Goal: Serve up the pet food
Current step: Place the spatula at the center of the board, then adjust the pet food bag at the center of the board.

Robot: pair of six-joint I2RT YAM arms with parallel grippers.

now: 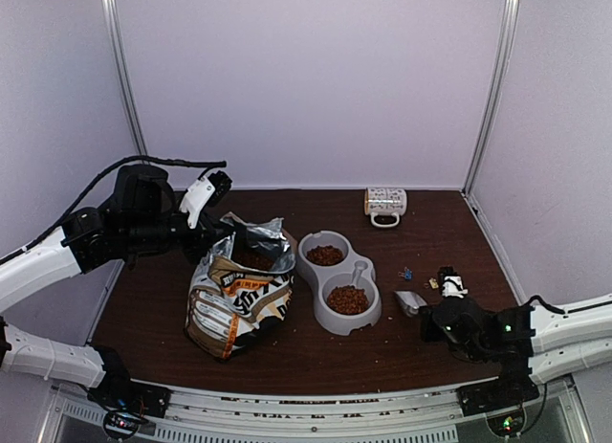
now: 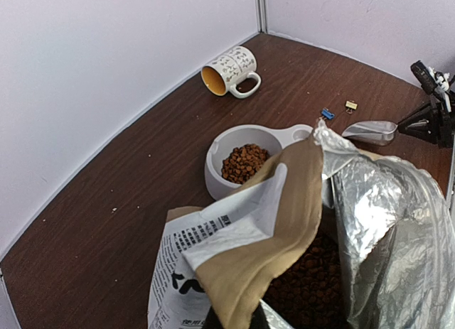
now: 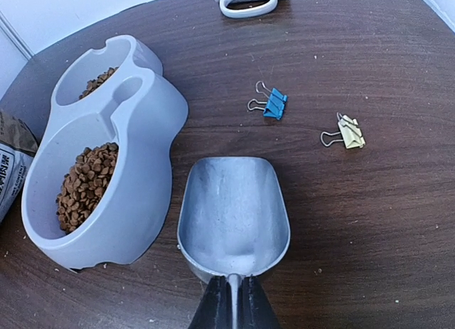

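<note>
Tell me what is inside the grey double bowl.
Both compartments of the double bowl hold reddish-brown kibble: one heap in the near compartment, another in the far. The kibble covers the floor beneath it, so nothing under it can be seen.

**Desk editor:** What sits on the dark brown wooden desk [image 1: 382,352]?

**Photographer:** A tan, white and black printed paper bag [image 1: 234,295], top open and foil lining showing, just left of a grey plastic double bowl [image 3: 149,180]. A silver-grey scoop [image 3: 234,208] is beside the bowl. Beyond it are a blue binder clip [image 3: 274,103] and a pale yellow binder clip [image 3: 350,132]. At the back, a patterned white mug [image 1: 385,204] lies on its side.
</note>
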